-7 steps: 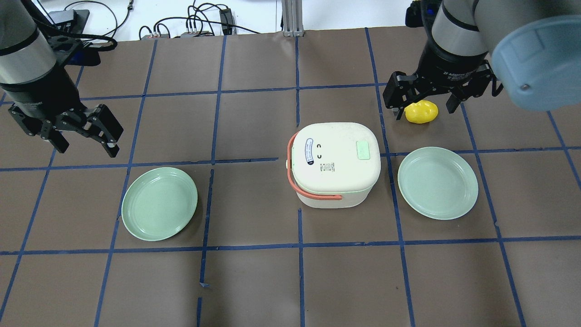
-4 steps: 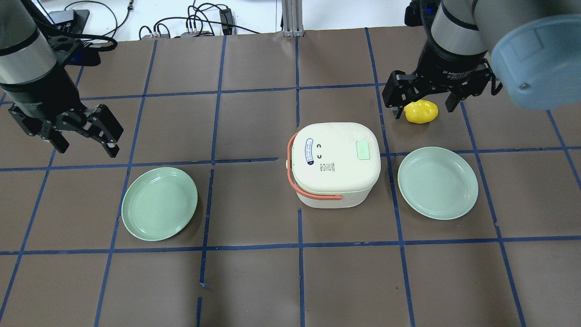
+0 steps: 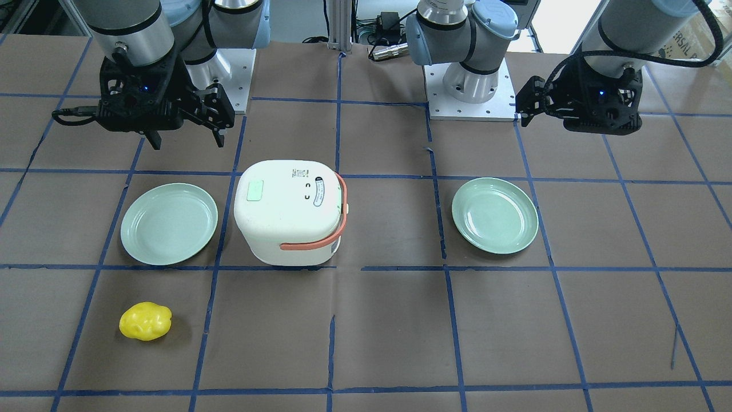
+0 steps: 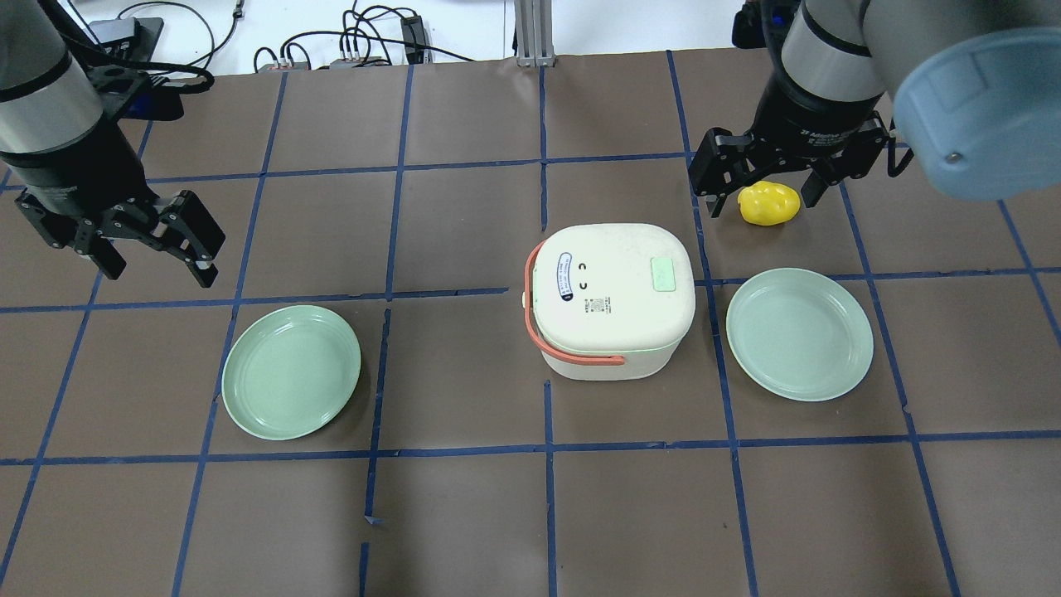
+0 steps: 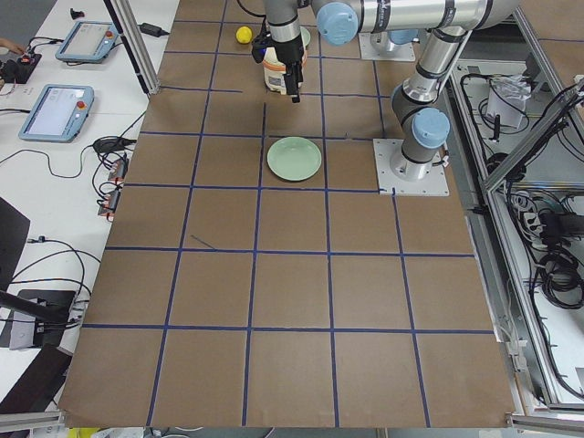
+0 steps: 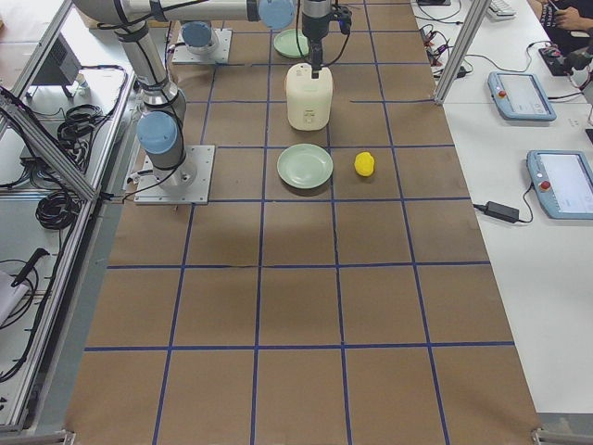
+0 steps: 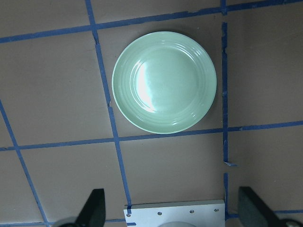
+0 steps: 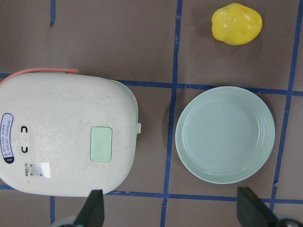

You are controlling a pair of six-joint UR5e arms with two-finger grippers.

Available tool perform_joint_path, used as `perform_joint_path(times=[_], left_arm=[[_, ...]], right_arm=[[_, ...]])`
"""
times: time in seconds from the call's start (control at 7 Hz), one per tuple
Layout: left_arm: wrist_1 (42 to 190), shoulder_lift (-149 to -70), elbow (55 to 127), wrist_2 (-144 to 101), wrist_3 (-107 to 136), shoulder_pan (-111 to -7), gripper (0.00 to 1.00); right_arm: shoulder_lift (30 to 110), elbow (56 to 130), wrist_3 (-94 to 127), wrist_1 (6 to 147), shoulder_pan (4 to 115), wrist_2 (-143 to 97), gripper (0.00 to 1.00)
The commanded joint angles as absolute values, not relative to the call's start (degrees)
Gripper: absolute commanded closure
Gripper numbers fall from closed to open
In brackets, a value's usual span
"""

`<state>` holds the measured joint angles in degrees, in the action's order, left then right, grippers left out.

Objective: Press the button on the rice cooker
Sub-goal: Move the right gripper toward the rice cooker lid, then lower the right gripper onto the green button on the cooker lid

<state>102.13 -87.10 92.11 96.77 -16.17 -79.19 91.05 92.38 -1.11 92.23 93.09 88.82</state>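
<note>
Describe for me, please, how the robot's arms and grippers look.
The left arm and right arm are silver-grey tubes with black bands and pale blue joint caps. The left gripper and right gripper are black and two-fingered, each with a small blue light at its wrist. White lettering marks the right one's collar; a black cable loops by the left wrist.

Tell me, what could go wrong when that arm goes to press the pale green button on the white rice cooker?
1. The right tool hangs open, fingers wide apart, and the pale green rectangular button is small: a fingertip could land beside it.
2. The white rice cooker stands loose on the brown table, so an off-centre push might slide it into the pale green round plate close beside it.
</note>
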Motion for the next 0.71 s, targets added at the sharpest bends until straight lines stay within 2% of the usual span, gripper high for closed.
perform_joint_path(times=[0.0,0.29,0.43,0.57], left_arm=[[102.13,-87.1,92.11,96.77,-16.17,-79.19,0.0],[102.13,-87.1,92.11,96.77,-16.17,-79.19,0.0],[102.13,-87.1,92.11,96.77,-16.17,-79.19,0.0],[102.13,-87.1,92.11,96.77,-16.17,-79.19,0.0]], right_arm=[[90.79,92.46,2.08,92.37,93.52,77.51,0.0],[88.52,93.94,3.78,98.56,93.52,76.99,0.0],[87.81,97.7,3.78,101.66,93.52,77.43,0.26],[87.54,102.0,4.04,103.95,93.52,78.13,0.64]])
